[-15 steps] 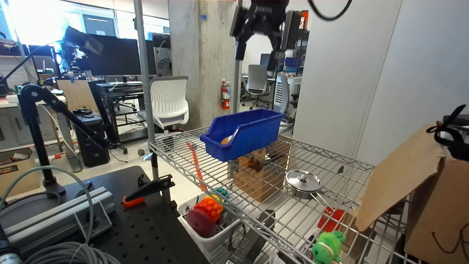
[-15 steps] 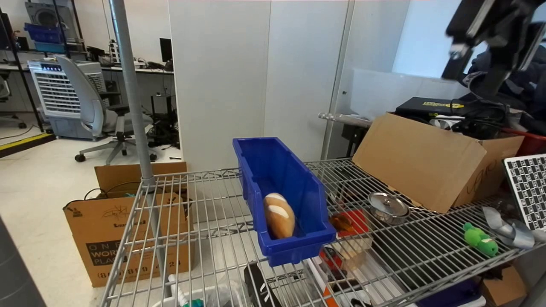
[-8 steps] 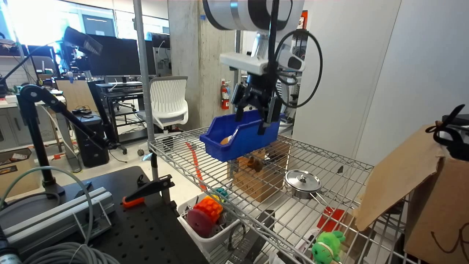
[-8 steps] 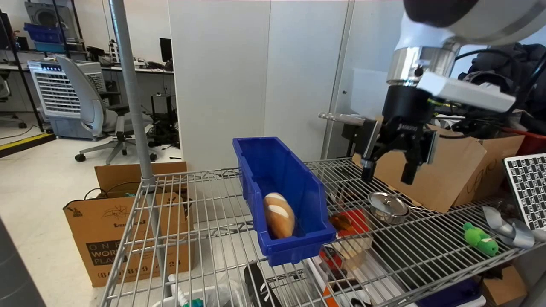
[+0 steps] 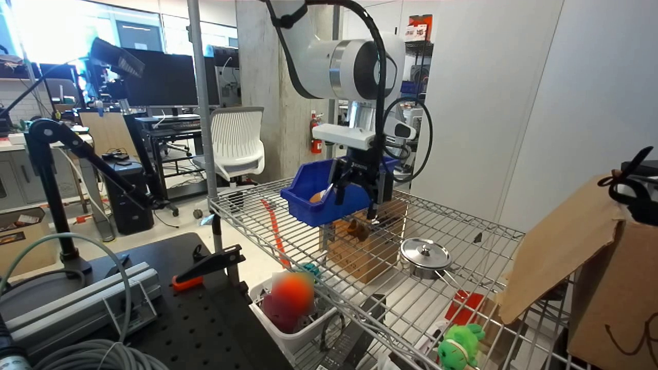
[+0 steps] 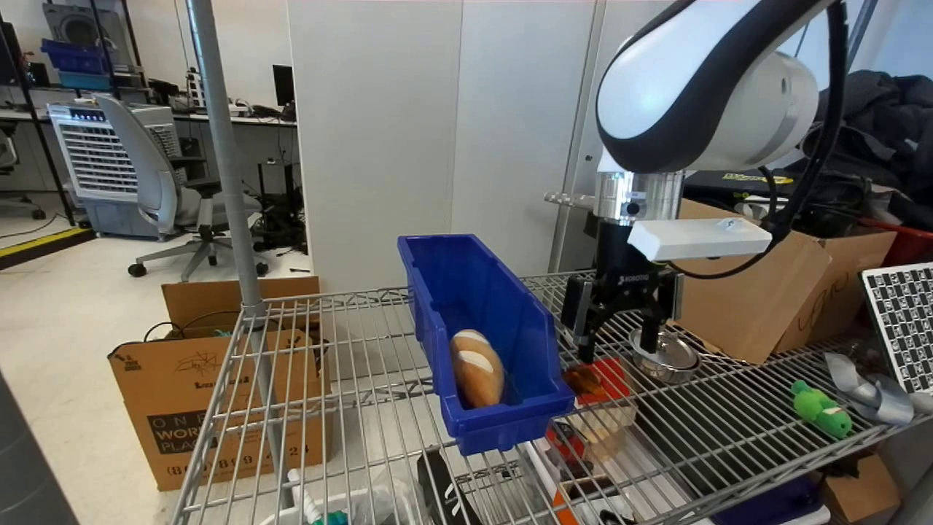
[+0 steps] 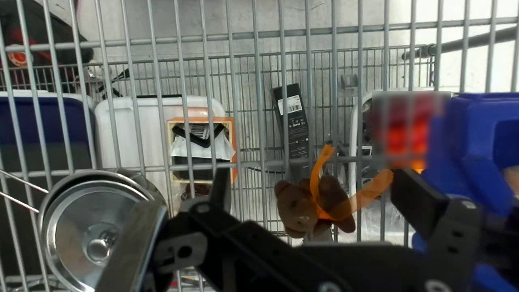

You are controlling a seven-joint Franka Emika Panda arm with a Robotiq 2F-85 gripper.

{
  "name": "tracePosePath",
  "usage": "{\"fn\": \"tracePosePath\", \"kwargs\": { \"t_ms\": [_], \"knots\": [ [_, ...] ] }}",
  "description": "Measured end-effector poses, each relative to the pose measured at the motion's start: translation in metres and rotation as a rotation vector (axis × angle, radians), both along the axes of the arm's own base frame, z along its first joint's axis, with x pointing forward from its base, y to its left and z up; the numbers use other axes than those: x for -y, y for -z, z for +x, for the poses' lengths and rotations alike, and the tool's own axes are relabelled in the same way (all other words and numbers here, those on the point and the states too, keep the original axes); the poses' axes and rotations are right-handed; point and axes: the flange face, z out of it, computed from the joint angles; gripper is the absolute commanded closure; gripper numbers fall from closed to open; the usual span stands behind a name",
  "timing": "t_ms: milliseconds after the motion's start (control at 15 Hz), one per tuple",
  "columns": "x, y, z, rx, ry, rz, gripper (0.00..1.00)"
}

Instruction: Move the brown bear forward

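Observation:
The brown bear [image 7: 298, 209] lies on the wire shelf [image 6: 350, 408], an orange ribbon around its neck. In the wrist view its head points left, and it sits between the two fingers. It shows small in both exterior views [image 5: 358, 230] [image 6: 583, 380], beside the blue bin. My gripper [image 7: 316, 186] is open and empty, pointing down. In both exterior views [image 5: 355, 203] [image 6: 617, 350] its fingertips hang above the bear, apart from it. In an exterior view the fingertips stand slightly to the bear's right. The bear's lower part in the wrist view is close to the dark gripper body.
A blue bin [image 6: 503, 426] holding a bread-like toy [image 6: 477, 368] stands on one side of the bear. A lidded metal pot [image 7: 91, 231] stands on the other side. A green toy [image 6: 820, 410] and a cardboard box [image 6: 736, 292] are farther along the shelf.
The arm has come down from high above the shelf to just over the bear; in an exterior view it also moved left. The gripper stays open. The bear has not moved.

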Motion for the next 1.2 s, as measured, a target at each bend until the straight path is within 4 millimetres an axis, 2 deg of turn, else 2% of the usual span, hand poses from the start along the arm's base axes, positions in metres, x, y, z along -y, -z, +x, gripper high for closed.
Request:
{"fn": "tracePosePath", "kwargs": {
  "t_ms": [533, 667, 1067, 1200],
  "knots": [
    [-0.006, 0.027, 0.024, 0.018, -0.017, -0.008, 0.0],
    [-0.006, 0.037, 0.027, 0.014, -0.017, -0.009, 0.26],
    [-0.005, 0.07, 0.029, -0.02, -0.02, -0.016, 0.71],
    [-0.01, 0.07, 0.032, -0.031, -0.029, -0.016, 0.84]
  ]
}}
